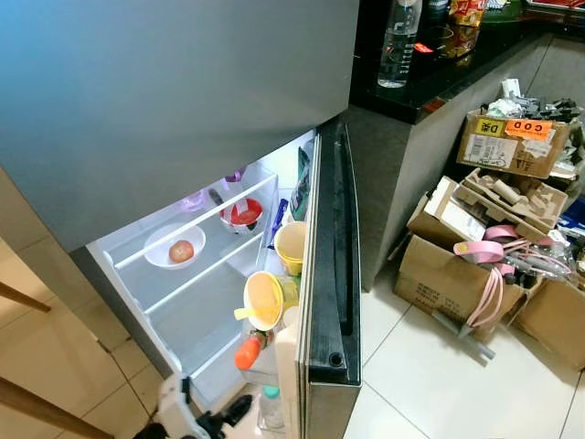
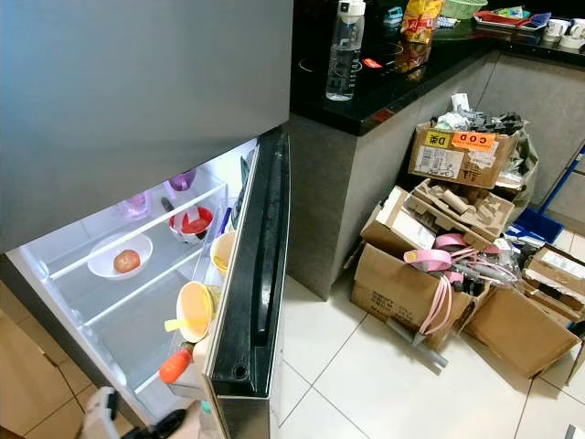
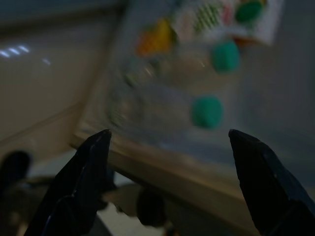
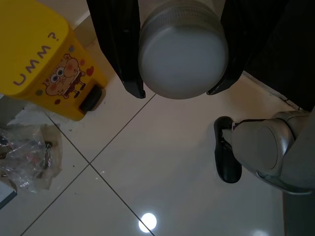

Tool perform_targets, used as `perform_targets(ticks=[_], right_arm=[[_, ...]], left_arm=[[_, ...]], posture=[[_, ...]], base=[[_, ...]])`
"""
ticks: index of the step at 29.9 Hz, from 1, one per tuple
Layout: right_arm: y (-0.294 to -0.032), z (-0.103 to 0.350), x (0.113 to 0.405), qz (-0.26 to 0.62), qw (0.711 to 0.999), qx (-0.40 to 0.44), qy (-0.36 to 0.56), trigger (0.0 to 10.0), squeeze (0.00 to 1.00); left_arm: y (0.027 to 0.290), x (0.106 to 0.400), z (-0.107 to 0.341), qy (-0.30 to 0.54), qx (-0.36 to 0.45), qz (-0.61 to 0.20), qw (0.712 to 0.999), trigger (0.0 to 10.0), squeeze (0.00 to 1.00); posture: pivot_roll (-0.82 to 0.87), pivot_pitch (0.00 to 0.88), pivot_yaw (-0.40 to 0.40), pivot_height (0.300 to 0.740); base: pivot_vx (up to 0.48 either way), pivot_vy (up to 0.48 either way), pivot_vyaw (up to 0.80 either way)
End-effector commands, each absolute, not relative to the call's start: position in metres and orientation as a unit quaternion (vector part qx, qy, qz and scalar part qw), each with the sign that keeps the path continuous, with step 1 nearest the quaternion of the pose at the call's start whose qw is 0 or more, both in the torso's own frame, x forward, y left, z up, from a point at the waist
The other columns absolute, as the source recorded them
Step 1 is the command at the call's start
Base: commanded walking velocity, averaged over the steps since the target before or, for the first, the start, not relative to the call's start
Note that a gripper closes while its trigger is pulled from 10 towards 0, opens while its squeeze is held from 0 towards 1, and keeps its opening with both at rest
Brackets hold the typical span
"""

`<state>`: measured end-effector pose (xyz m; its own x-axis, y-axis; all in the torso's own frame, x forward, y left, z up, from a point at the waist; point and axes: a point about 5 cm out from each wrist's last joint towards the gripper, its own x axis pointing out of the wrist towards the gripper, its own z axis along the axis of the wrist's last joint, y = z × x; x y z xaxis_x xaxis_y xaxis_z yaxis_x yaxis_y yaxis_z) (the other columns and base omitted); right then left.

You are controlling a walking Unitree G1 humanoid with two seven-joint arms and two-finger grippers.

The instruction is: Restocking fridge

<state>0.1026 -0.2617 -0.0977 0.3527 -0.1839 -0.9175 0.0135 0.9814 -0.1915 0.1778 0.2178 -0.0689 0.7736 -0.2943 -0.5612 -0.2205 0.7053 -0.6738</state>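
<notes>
White floor tiles (image 4: 123, 196) lie below; left wrist view is dark and blurred. Right hand (image 4: 176, 92) grips a white-capped bottle (image 4: 183, 54); left hand (image 3: 170, 140) gapes beside the fridge (image 1: 228, 302).

Bottle (image 3: 197, 83) blurred in left wrist view, white container (image 4: 183, 46) cut off

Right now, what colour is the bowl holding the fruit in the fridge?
White, the bowl on the upper glass shelf; clearest in the left eye view.
</notes>
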Motion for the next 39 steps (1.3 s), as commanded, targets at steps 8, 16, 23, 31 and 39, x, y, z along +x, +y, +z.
perform_targets(ticks=[8, 16, 23, 31, 39], right_arm=[[-0.262, -0.098, 0.102, -0.058, 0.817, -0.079, 0.569, 10.0, 0.00], [-0.262, -0.098, 0.102, -0.057, 0.817, -0.080, 0.568, 10.0, 0.00], [-0.262, -0.098, 0.102, -0.056, 0.817, -0.081, 0.569, 10.0, 0.00], [-0.263, -0.097, 0.103, -0.057, 0.818, -0.084, 0.567, 10.0, 0.00], [-0.262, -0.098, 0.103, -0.055, 0.817, -0.084, 0.567, 10.0, 0.00]], left_arm=[[0.246, 0.210, -0.041, 0.200, -0.438, 0.022, 0.876, 0.0, 0.00], [0.211, 0.233, -0.025, 0.167, -0.497, -0.129, 0.842, 0.0, 0.00], [0.184, 0.237, -0.018, 0.168, -0.508, -0.236, 0.811, 4.6, 0.00], [0.163, 0.238, -0.014, 0.183, -0.500, -0.317, 0.785, 10.0, 0.00], [0.136, 0.235, -0.014, 0.208, -0.482, -0.386, 0.759, 10.0, 0.00]], posture=[[-0.06, 0.000, -0.010, 0.740], [-0.06, 0.000, -0.010, 0.740], [-0.06, 0.000, -0.011, 0.740], [-0.06, 0.000, -0.009, 0.740], [-0.07, 0.000, -0.006, 0.740]], base=[[0.000, 0.000, 0.00], [0.000, 0.000, 0.00], [0.000, 0.000, 0.00], [0.000, 0.000, 0.00], [0.000, 0.000, 0.00]])
